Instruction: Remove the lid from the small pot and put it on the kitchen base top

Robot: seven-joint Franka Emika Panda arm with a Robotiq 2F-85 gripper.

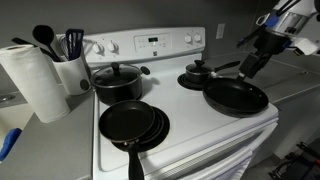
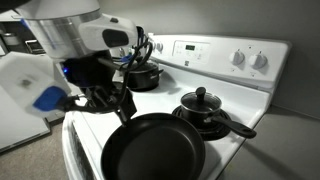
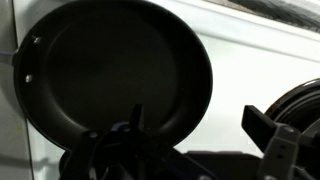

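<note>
— What is seen at the left?
— A paper roll (image 1: pixel 30 80) and a holder (image 1: pixel 70 68) full of utensils are placed left of the stove (image 1: pixel 185 135). On the stove's left half, a big pot (image 1: pixel 118 82) with its own lid is set at the back. A frying pan is laid in front of it.

— And where is the lid found?
— The lid (image 1: pixel 197 70) is seated on the small pot (image 1: pixel 200 81), at the back right of the stove, with its knob upright. The pot's long handle is pointed away to the right. A frying pan (image 1: pixel 237 97) is set just beside the pot, toward the front.

— How is the gripper held?
— The gripper (image 1: pixel 250 63) is hung over the stove's right side, above the far rim of the frying pan. The lid is not touched by it. In the wrist view the fingers (image 3: pixel 268 130) are shown spread apart, and nothing is gripped between them.

— What is found furthest right?
— The grey countertop (image 1: pixel 298 90) is seen beyond the stove's right edge.
</note>
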